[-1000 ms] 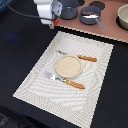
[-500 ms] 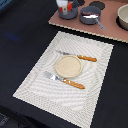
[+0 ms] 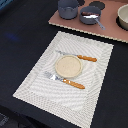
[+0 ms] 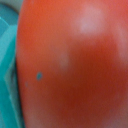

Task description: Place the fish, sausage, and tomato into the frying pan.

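Note:
The tomato (image 4: pixel 70 65) fills the wrist view as a glossy red-orange surface right against the camera. It does not show in the exterior view, so it is up with my gripper. My gripper and arm are outside the exterior view, and the fingers are hidden in the wrist view. The frying pan (image 3: pixel 83 11) stands on the brown board at the back, with its grey handle (image 3: pixel 99 24) pointing toward the front. In the pan lie the white fish (image 3: pixel 89 17) and the dark red-brown sausage (image 3: pixel 89 12).
A deeper grey pot (image 3: pixel 67 8) stands at the exterior view's left of the pan. A black disc (image 3: pixel 97 4) and a light bowl (image 3: pixel 123 17) sit on the brown board (image 3: pixel 70 22). A striped placemat (image 3: pixel 70 95) carries a tan plate (image 3: pixel 68 66), a knife (image 3: pixel 80 57) and a fork (image 3: pixel 67 81).
My arm was over the pot at the back with something red-orange in the gripper. It has since risen out of the exterior view. Nothing on the table has moved.

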Controlling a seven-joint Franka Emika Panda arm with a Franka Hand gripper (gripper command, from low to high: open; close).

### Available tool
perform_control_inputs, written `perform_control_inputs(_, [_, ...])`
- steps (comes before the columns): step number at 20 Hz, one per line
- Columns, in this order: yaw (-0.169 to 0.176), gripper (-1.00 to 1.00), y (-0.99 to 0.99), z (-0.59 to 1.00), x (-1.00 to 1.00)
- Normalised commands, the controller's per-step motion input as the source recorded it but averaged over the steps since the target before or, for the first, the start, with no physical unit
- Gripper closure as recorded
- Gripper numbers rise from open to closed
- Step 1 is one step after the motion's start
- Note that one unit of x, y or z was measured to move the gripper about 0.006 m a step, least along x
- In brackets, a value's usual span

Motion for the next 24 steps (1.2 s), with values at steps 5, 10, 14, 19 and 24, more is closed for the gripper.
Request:
perform_control_inputs(5, [0.0, 1.0, 0.57, -0.01, 0.45])
perform_control_inputs(10, [0.0, 1.0, 0.51, -0.06, 0.33])
perform_control_inputs(14, [0.0, 1.0, 0.45, -0.19, 0.23])
perform_control_inputs(19, [0.0, 1.0, 0.39, -0.24, 0.23])
perform_control_inputs(24, [-0.026, 1.0, 0.45, 0.04, 0.52])
